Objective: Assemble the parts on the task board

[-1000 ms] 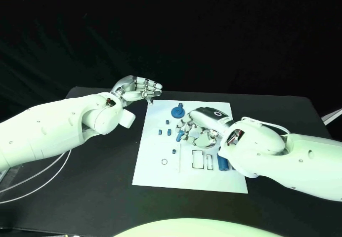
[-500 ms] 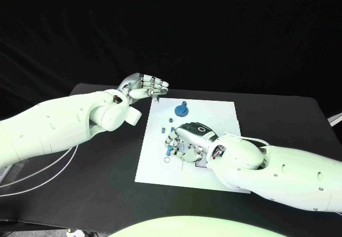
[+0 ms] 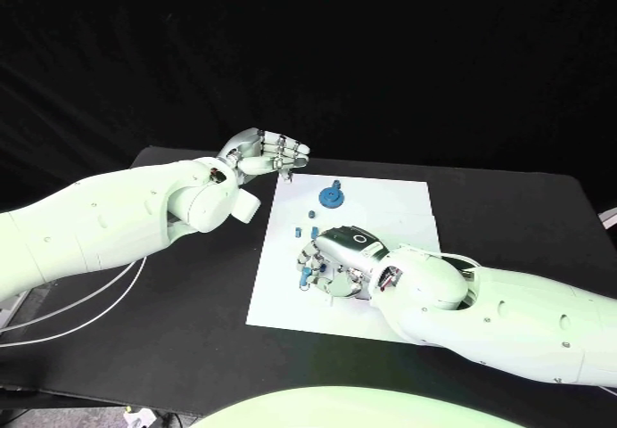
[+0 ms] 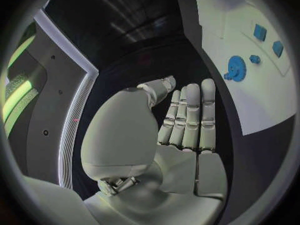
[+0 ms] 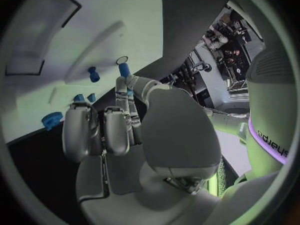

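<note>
The task board [image 3: 386,209] lies flat in the middle of the black desk [image 3: 193,303], with small blue parts on its far-left half and a blue gear [image 3: 333,196] toward its 12 o'clock end. The right hand [image 3: 337,260] hovers low over the board's left-centre. In the right wrist view its fingers [image 5: 125,92] seem to pinch a short blue peg [image 5: 123,70], tip aimed at the board, though I cannot be certain of the grip. My reading is that the peg is being placed on a drawn circle. The next move calls for setting the peg down on its circle and letting go. The left hand [image 3: 267,156] waits off the board's corner at about 11 o'clock, fingers curled in loosely, holding nothing. Several parts under the right hand are hidden by palm and forearm. The board's drawn outlines at 5 o'clock are covered too.
</note>
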`<state>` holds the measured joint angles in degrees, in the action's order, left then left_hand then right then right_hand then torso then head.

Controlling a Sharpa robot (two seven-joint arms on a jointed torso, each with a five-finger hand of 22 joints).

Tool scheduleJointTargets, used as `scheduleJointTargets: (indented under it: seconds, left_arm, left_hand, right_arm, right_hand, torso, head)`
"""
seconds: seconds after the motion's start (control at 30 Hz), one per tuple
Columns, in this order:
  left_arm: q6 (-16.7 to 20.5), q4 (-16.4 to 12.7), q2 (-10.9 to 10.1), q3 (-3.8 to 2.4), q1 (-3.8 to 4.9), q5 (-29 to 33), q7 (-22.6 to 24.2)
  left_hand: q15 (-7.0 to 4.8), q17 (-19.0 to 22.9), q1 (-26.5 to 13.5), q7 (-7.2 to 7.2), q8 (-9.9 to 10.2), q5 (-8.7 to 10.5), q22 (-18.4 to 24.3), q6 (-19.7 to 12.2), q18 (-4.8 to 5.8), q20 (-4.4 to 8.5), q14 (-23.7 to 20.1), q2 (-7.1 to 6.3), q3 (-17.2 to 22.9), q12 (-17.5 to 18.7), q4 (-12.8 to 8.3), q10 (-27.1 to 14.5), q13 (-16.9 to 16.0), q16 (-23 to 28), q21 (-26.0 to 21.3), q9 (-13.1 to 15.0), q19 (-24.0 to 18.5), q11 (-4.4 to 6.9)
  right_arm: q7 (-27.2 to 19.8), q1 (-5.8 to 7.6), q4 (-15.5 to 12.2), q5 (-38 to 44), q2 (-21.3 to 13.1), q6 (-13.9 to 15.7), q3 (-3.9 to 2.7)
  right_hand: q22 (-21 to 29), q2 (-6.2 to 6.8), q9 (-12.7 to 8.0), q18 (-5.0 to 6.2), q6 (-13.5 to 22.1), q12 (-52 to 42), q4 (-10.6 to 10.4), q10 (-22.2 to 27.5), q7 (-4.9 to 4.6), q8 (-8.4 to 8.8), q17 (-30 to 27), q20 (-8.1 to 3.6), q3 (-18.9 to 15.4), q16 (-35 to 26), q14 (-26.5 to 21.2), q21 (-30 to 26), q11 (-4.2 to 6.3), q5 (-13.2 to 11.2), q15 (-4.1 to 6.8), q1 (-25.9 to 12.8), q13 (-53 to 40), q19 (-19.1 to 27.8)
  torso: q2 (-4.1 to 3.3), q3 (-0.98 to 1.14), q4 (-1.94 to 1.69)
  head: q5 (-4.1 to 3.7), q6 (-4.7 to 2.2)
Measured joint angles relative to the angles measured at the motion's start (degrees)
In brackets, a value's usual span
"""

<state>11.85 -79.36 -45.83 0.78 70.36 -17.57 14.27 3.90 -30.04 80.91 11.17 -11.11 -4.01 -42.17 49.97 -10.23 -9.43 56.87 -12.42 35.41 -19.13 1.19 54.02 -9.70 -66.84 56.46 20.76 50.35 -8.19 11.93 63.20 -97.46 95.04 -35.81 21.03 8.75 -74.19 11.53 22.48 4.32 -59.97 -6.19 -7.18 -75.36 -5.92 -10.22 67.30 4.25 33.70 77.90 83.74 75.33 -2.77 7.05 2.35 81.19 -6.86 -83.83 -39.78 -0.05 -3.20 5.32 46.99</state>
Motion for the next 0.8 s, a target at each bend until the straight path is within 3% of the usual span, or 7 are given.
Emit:
scheduleJointTargets:
  seconds: [0.8]
  left_arm:
    - [-0.05,-0.01,-0.02,0.0,0.0,0.0,-0.08]
  left_hand:
    - [0.0,0.03,0.0,0.0,0.0,0.0,0.0,0.0,0.0,0.0,0.0,0.0,0.0,0.0,0.0,0.0,0.0,0.0,0.0,0.0,0.0,0.0]
  right_arm:
    - [0.43,-0.36,0.63,0.46,0.28,-1.25,0.22]
  right_hand:
    - [0.0,0.0,0.07,0.0,0.0,0.0,0.01,0.0,0.0,-0.01,0.0,0.0,0.01,0.0,0.0,0.0,0.0,0.0,0.0,0.0,-0.03,0.0]
  torso:
    - [0.04,0.04,-0.03]
  head:
    - [0.37,0.42]
